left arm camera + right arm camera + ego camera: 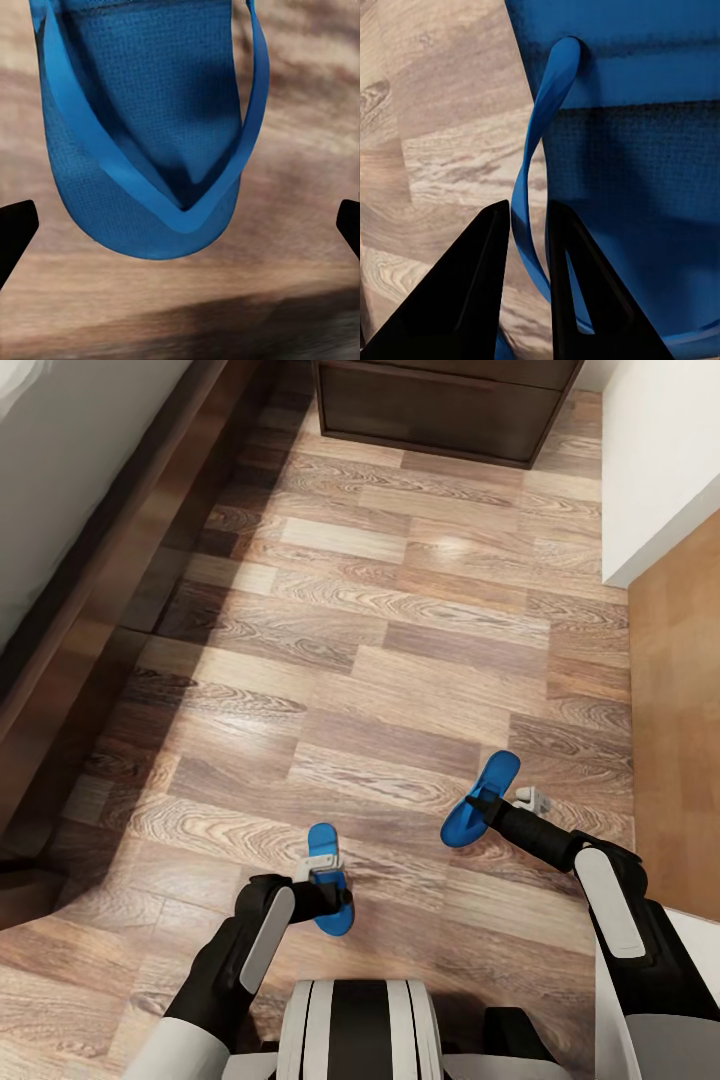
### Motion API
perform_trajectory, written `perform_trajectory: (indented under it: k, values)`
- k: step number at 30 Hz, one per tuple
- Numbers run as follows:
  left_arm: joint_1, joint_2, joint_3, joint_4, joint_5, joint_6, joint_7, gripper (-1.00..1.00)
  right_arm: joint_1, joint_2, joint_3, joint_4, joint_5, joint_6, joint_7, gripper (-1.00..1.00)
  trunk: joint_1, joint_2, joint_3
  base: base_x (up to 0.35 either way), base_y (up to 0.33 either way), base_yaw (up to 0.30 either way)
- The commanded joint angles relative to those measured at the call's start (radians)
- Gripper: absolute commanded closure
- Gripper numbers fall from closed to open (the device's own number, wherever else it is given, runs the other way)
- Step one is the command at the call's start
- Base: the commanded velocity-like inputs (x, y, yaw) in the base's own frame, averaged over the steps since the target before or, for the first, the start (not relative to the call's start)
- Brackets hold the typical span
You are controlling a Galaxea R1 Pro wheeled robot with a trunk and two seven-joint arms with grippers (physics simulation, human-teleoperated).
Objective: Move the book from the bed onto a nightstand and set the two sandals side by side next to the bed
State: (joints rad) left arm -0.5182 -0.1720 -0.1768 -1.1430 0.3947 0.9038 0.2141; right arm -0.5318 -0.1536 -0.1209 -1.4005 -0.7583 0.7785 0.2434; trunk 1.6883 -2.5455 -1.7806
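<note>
Bed along the far left, left gripper spread wide over one sandal on the floor, right gripper pinching the other sandal's strap, nightstand far ahead.

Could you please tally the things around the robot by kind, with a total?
Blue flip-flop sandals: 2, the left sandal and the right sandal
Dark wooden cabinet: 1, cabinet
Bed: 1, bed
Total: 4
</note>
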Motion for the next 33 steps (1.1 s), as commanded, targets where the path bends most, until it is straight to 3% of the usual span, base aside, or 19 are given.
perform_trajectory:
  k: [1,12,21,25,27,30,33]
  values:
    - [0.0,0.0,0.0,-0.002,0.01,0.003,0.01,-1.0,0.0,0.0,-0.002,0.0,0.002,0.005,0.008,1.0,0.0,0.0,0.0,0.0,0.0,0.0]
    - [0.0,-0.003,0.002,-0.018,0.009,0.001,0.013,-1.0,0.0,0.0,-0.002,0.0,0.002,0.005,0.008,1.0,0.0,0.0,0.0,0.0,0.0,0.0]
    - [0.0,-0.003,0.0,-0.03,0.014,-0.027,0.123,-1.0,0.0,0.002,0.0,0.0,0.002,0.005,0.008,1.0,0.0,0.0,0.0,0.0,0.0,0.0]
    - [0.0,-0.003,0.0,-0.03,0.048,-0.03,0.127,-1.0,0.0,0.002,0.0,0.0,0.002,0.004,0.008,1.0,0.0,0.0,0.0,0.0,0.0,0.0]
    - [0.0,-0.003,-0.001,-0.03,0.093,-0.031,0.128,-1.0,0.0,0.002,0.0,0.0,0.002,0.004,0.008,1.0,0.0,0.0,0.0,0.0,0.0,0.0]
    - [0.0,-0.003,-0.002,-0.03,0.131,-0.032,0.127,-1.0,0.0,0.002,0.0,0.0,0.002,0.004,0.008,1.0,0.0,0.0,0.0,0.0,0.0,0.0]
    - [0.0,-0.003,-0.002,-0.03,0.143,-0.032,0.127,-1.0,0.0,0.001,0.0,0.0,0.002,0.004,0.008,1.0,0.0,0.0,0.0,0.0,0.0,0.0]
